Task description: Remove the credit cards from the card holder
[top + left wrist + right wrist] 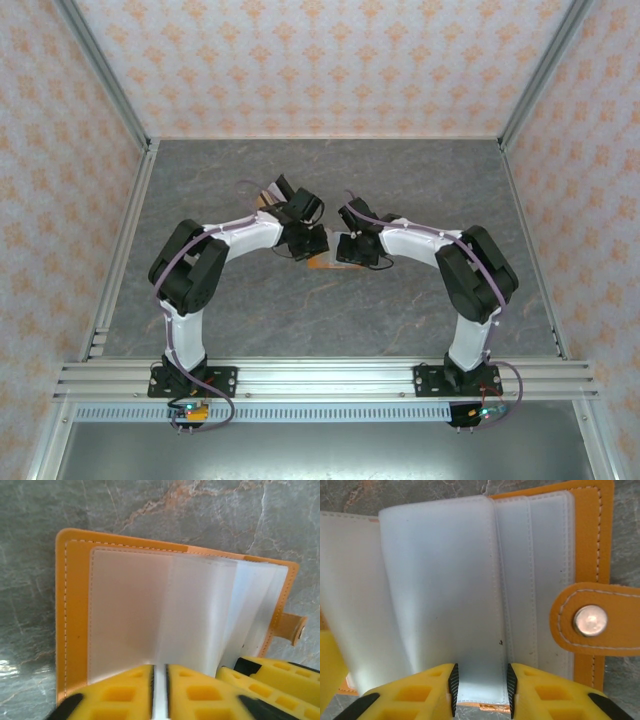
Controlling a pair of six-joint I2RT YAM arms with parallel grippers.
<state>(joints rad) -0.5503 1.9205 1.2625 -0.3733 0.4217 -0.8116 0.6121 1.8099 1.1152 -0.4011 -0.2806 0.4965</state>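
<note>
The card holder lies open on the table, orange with translucent sleeves; from above it is a sliver of orange between both wrists. My left gripper is slightly open above one sleeve leaf. My right gripper hovers over another sleeve, jaws apart, beside the snap strap. Its fingers also show in the left wrist view. The sleeves look bare. Small flat brown and whitish pieces, probably credit cards, lie behind the left gripper, partly hidden.
The grey marbled table is fenced by patterned walls and metal rails. Both arms bend inward and meet at the middle, the right gripper facing the left one.
</note>
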